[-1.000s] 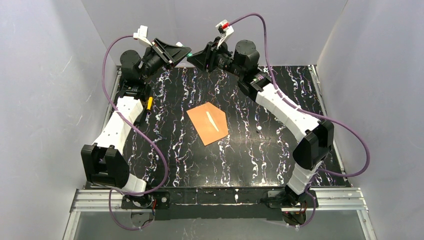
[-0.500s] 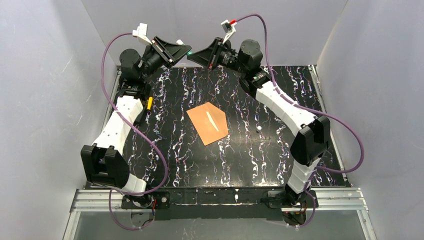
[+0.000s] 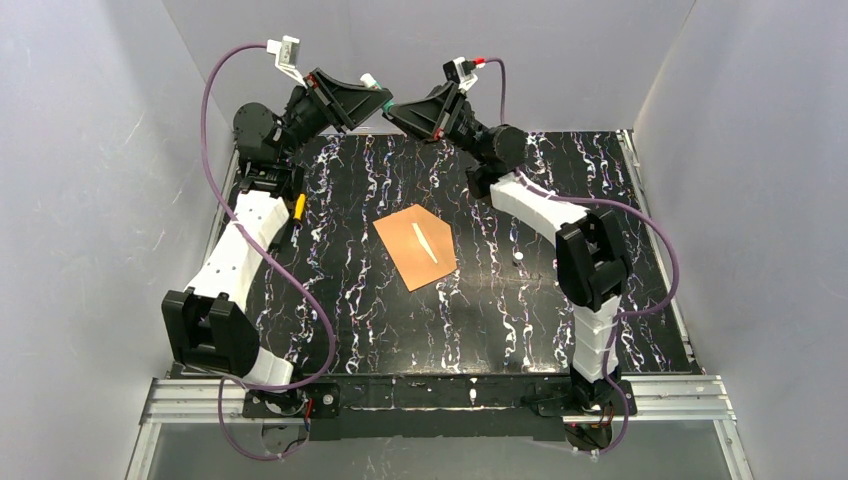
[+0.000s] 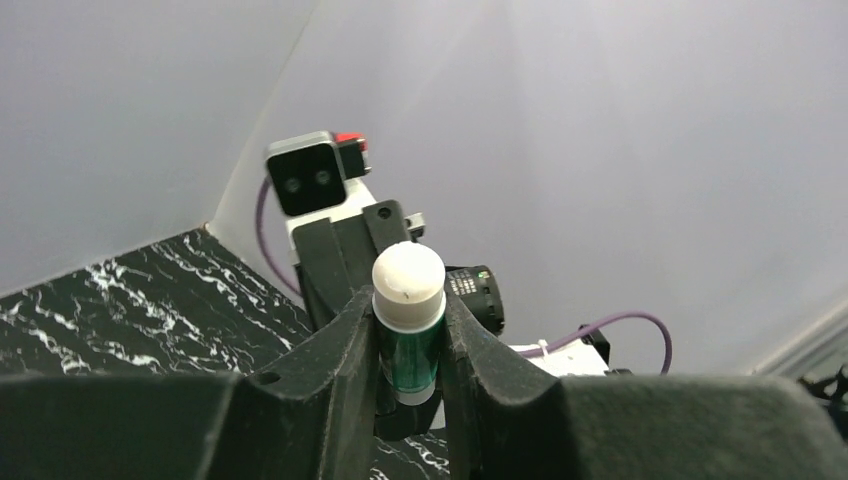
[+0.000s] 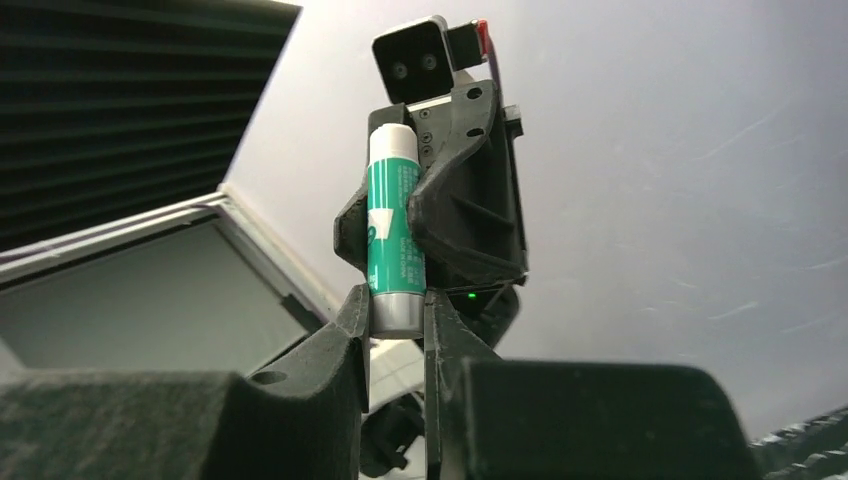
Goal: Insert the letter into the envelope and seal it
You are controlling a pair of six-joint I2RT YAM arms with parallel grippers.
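Note:
The orange-brown envelope lies flat mid-table with a pale narrow sliver across its face. The letter is hidden from every view. Both grippers are raised at the back, meeting tip to tip above the table's far edge. My left gripper is shut on the green body of a glue stick, whose white end sticks out past the fingers. My right gripper is shut on the same stick's grey end.
A small yellow-tipped object lies by the left arm. A tiny white bit sits right of the envelope. Grey walls enclose the black marbled table on three sides.
The right arm folded its elbow inward and tilted its wrist up, and its jaws closed on the stick's grey end. The left gripper rose a little with the stick. The envelope stayed put.

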